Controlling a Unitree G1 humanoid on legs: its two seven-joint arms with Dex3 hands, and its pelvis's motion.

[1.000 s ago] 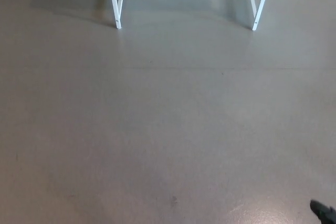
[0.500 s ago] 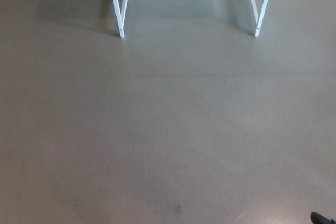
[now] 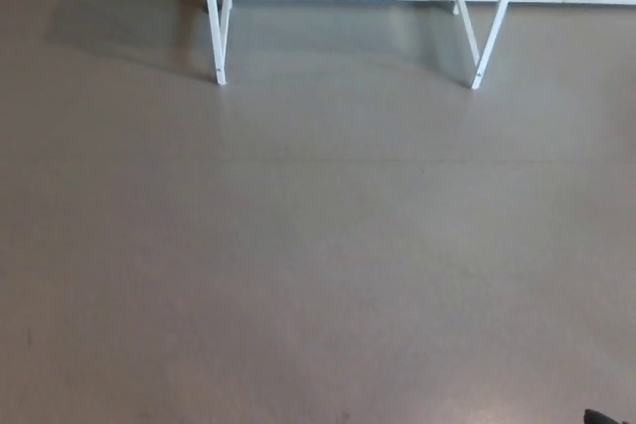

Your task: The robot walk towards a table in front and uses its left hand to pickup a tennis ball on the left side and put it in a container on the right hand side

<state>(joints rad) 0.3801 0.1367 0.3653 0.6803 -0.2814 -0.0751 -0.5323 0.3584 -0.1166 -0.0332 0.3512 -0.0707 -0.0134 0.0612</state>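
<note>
Ahead on plain grey floor (image 3: 318, 245), white metal counter legs (image 3: 214, 27) sit lower in frame than second ago: whole view shifted, robot closing in. No tennis ball, no container in sight yet. Robot's left hand unseen; right hand (image 3: 599, 417) likely that black sliver at bottom-right corner, cannot tell its grip.

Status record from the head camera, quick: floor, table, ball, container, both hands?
floor: grey, fills most of the view
table legs: white, at the top, left and right; tabletop out of frame
ball: not visible
container: not visible
left hand: not in view
right hand: possibly the dark tip at the lower right edge; state unclear
</note>
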